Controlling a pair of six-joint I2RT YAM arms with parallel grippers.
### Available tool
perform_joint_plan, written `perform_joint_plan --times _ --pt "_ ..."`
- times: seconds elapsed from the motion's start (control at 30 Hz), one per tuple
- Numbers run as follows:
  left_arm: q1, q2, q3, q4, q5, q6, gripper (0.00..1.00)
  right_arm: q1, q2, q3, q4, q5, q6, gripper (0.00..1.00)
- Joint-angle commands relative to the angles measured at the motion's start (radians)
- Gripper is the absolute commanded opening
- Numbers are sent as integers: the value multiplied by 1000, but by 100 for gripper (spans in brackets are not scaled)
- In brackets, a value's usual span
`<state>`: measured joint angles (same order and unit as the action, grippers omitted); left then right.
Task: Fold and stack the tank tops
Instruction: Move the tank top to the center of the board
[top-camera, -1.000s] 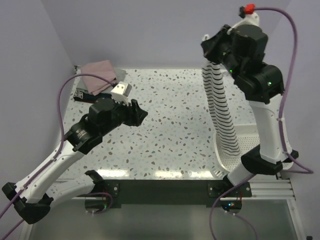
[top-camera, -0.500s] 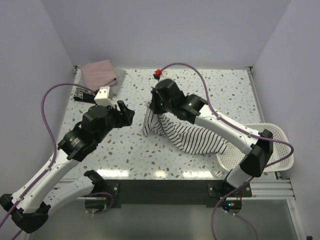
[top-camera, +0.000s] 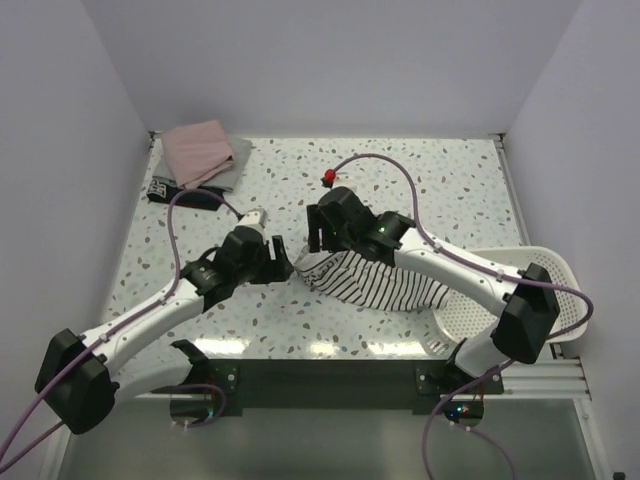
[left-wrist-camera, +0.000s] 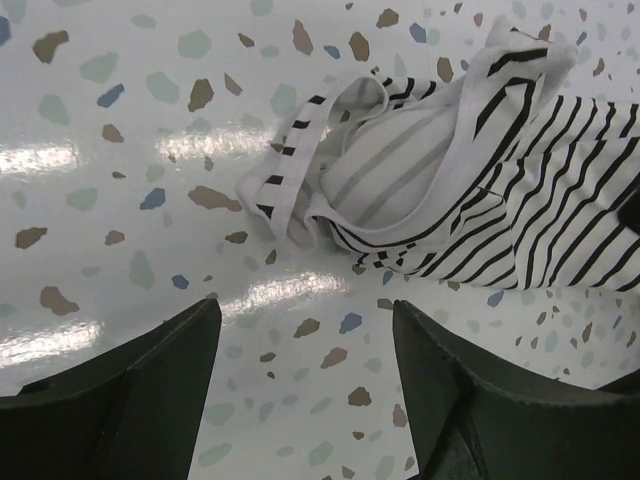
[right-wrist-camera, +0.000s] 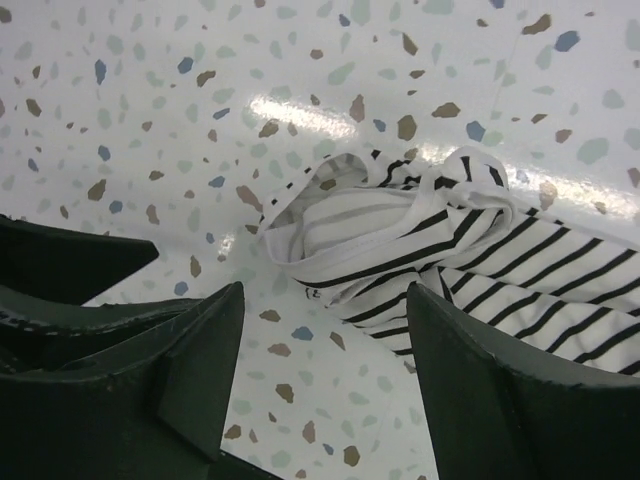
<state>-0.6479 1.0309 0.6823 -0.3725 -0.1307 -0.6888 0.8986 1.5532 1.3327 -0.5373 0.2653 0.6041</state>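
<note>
since the striped tank top (top-camera: 385, 282) lies in a crumpled heap on the table (top-camera: 420, 180), its bunched strap end toward the left arm and the rest trailing right toward the white basket (top-camera: 560, 268), the step in hand looks to be spreading it flat before any fold. the left gripper (top-camera: 281, 262) hovers just beside that strap end, fingers spread with nothing between them. the right gripper (top-camera: 317, 238) hangs over the same end, likewise spread and empty. both wrist views show a folded-over strap loop with white trim, the inner side of the fabric facing up, and bare table between the fingertips and the cloth.

to do this well, i judge that each gripper should take its own shoulder strap rather than the same bunch, pinching one layer at the trimmed edge and not the whole pile. the two grippers are near each other, so they should descend offset to avoid a clash. pulling the straps apart and away from the basket would then draw the hem out flat. whether the hem rests on the basket's rim i cannot tell; a snag there is possible. the soft knit will likely stretch, so a low, slow pull suits it. the pink top (top-camera: 198, 145) sits folded over the grey-green top (top-camera: 238, 160) at the far left corner, the likely place for this one.
</note>
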Motion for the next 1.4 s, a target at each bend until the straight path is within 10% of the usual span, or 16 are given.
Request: perform_joint_plan --times 0.0,0.47,0.8,1.17,1.37 --pt "13 40 -32 182 124 -25 75 2 -85 -38 -36 130 26 70" --pt "13 431 -1 484 229 -135 76 0 -64 -155 -136 203 19 77" --pt "131 587 209 442 111 -189 0 -20 -84 -171 -185 229 -9 72" --pt "349 808 693 310 121 -60 1 -58 -130 -151 -274 299 -10 75" --pt "366 973 1016 93 190 40 52 -156 -91 -185 -245 261 -10 75"
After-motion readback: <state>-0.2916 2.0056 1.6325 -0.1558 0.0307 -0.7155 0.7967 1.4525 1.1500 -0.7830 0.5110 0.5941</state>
